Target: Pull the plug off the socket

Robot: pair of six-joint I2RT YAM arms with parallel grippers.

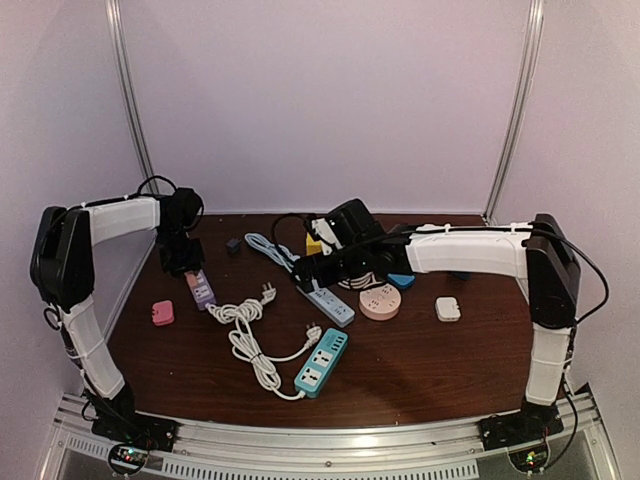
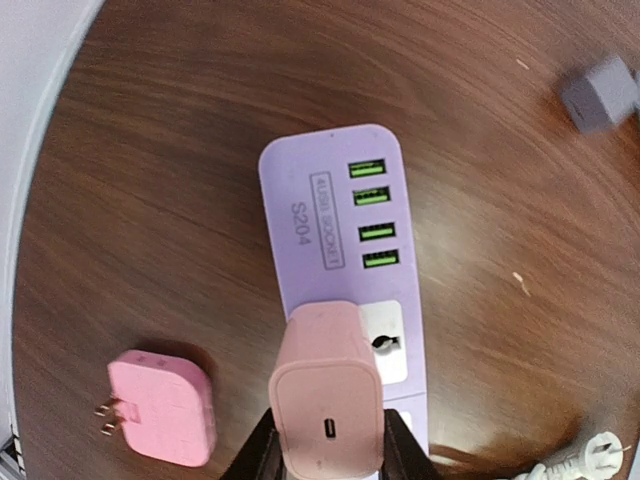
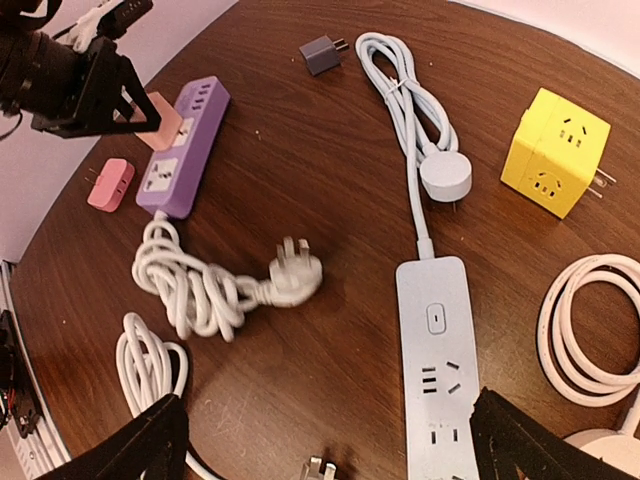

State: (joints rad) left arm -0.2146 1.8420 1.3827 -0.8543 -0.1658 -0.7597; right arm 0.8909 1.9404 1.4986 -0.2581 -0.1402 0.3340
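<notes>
Gripping the pink charger (image 2: 325, 385) by its flat sides, the left hand (image 2: 330, 455) is clamped on it at the middle of the purple power strip (image 2: 320, 190), where it appears seated in a socket. The charger is a smooth, rounded block of matte plastic, so the dark fingers (image 2: 262, 452) could slide off under a hard pull. The strip looks like a light, glossy slab with four green USB ports. Nothing pins it to the bench (image 2: 150, 150), so it would likely rise with the charger rather than let go. A tilted pull could also jam the pins.

The white coiled cable (image 3: 185, 290) from the strip lies loose and may drag along. Just beside the strip rests a small pink adapter (image 2: 160, 405), which a skidding strip could knock.

Farther off, the right hand (image 3: 330, 440) hangs with its fingers wide apart over the pale blue power strip (image 3: 440, 350), well clear of the purple one and giving it no bracing. Beyond it sit a yellow cube socket (image 3: 555, 150) and a grey adapter (image 3: 322, 52).
</notes>
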